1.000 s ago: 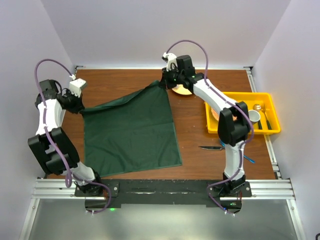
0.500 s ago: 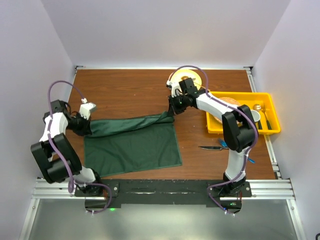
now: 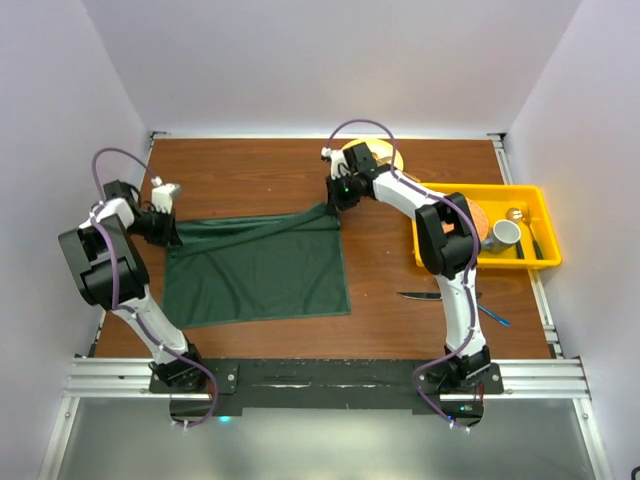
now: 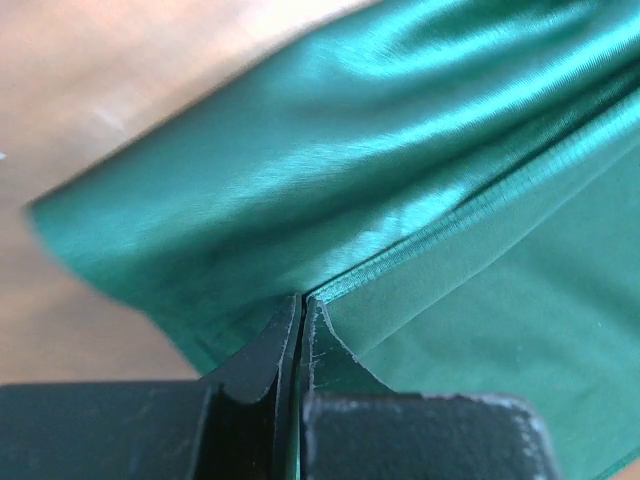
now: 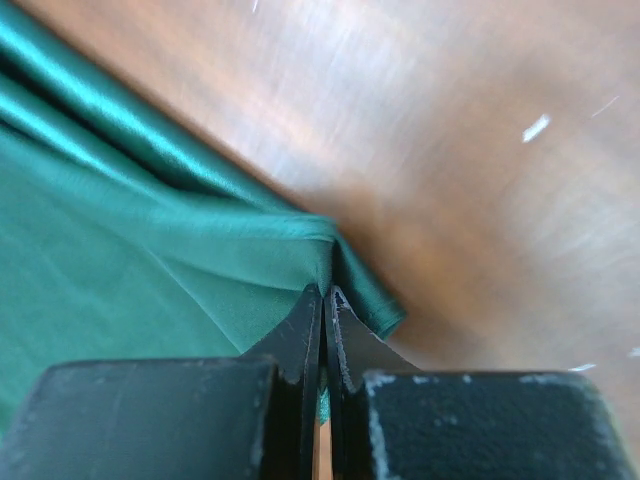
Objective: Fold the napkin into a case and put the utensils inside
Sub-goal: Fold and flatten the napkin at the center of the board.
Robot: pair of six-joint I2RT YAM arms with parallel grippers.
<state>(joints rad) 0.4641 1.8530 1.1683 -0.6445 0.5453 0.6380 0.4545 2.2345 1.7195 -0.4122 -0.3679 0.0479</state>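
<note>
Yellow plastic tray (image 3: 510,189) at bench right: holds a pale mug (image 3: 505,236), plain metal cutlery (image 3: 526,243) by its right wall, and an orange-brown item (image 3: 478,213) mostly hidden by the right arm, can't tell what it is. Round yellow plate (image 3: 385,152) at the far edge, partly covered by the same arm.

Dark green square cloth napkin (image 3: 255,275) lies on the brown wooden bench (image 3: 250,170), left of centre. Its near part is flat and its far edge is gathered in long creases.

Left end effector (image 3: 168,228) is clamped on the napkin's far-left corner; the wrist view shows the fingers pressed together with the hem (image 4: 420,250) pinched between them. Right end effector (image 3: 333,203) is clamped on the far-right corner, with the cloth (image 5: 120,230) caught between closed fingers.

Dark-handled table knife (image 3: 424,296) lies on bare wood right of the napkin, apart from it. Thin blue plastic fork (image 3: 494,317) is further right, near the front edge.

There is open wood beyond the napkin's far edge up to the back wall. A narrow strip lies between the napkin's right edge and the knife. The napkin's left edge is close to the bench side.
</note>
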